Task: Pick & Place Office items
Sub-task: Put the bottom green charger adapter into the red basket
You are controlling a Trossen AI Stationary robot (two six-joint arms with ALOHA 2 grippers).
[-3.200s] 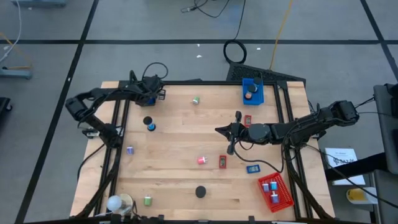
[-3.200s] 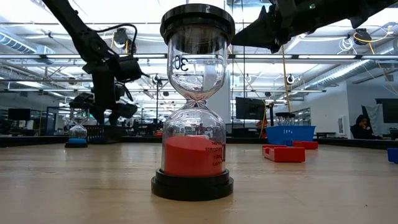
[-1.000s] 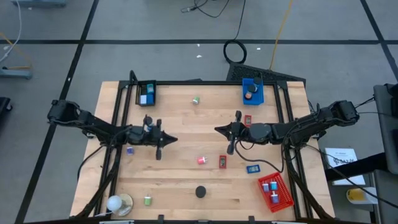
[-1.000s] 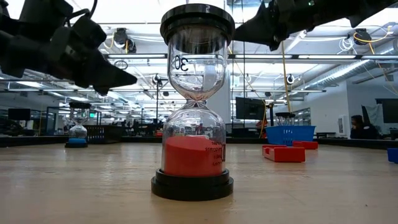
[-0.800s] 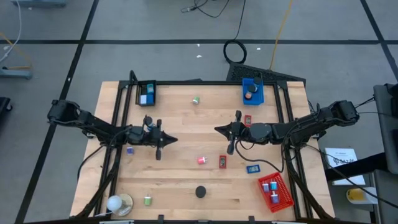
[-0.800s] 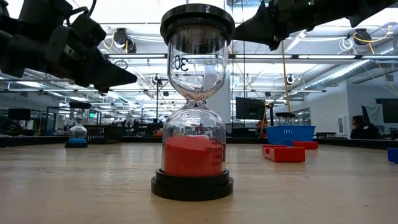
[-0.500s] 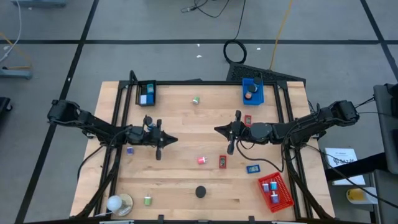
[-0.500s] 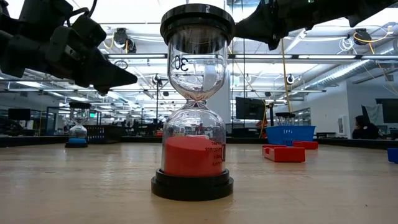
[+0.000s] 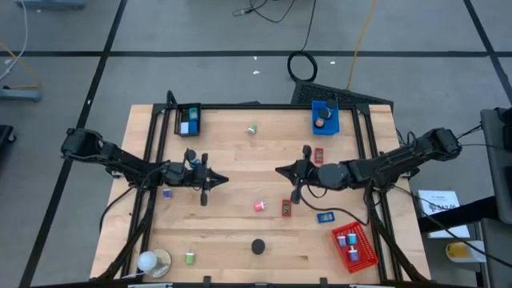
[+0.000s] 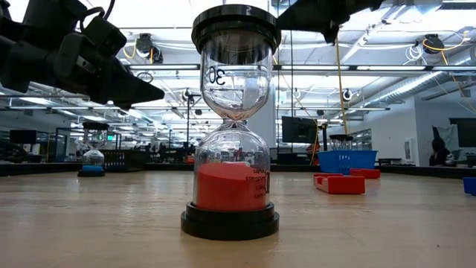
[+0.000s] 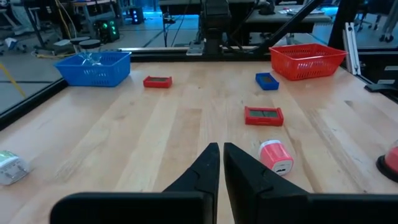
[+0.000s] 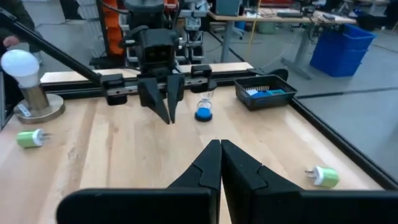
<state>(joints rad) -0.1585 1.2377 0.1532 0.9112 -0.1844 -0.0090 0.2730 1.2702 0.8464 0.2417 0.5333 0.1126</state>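
The office items lie scattered on the wooden table: a pink charger (image 9: 260, 206) and a red block (image 9: 287, 208) mid-table, a blue block (image 9: 325, 217), another red block (image 9: 318, 154), two green pieces (image 9: 252, 128) (image 9: 190, 258), and a red-sand hourglass (image 10: 235, 126) near the front edge. My left gripper (image 9: 221, 179) hovers shut above the left middle, pointing toward the table's right edge. My right gripper (image 9: 278, 170) faces it from the right, shut and raised. In the left wrist view the pink charger (image 11: 275, 157) lies just beyond the shut fingers (image 11: 221, 148).
A black tray (image 9: 189, 120) stands at the far left, a blue tray (image 9: 326, 117) at the far right and a red tray (image 9: 354, 246) with small items at the near right. A round white and tan bulb (image 9: 152, 261) sits at the near left corner.
My right gripper has risen a little higher above the table, still shut. The left arm has moved from the far left to above the left middle, a little higher; the items have stayed where they were.
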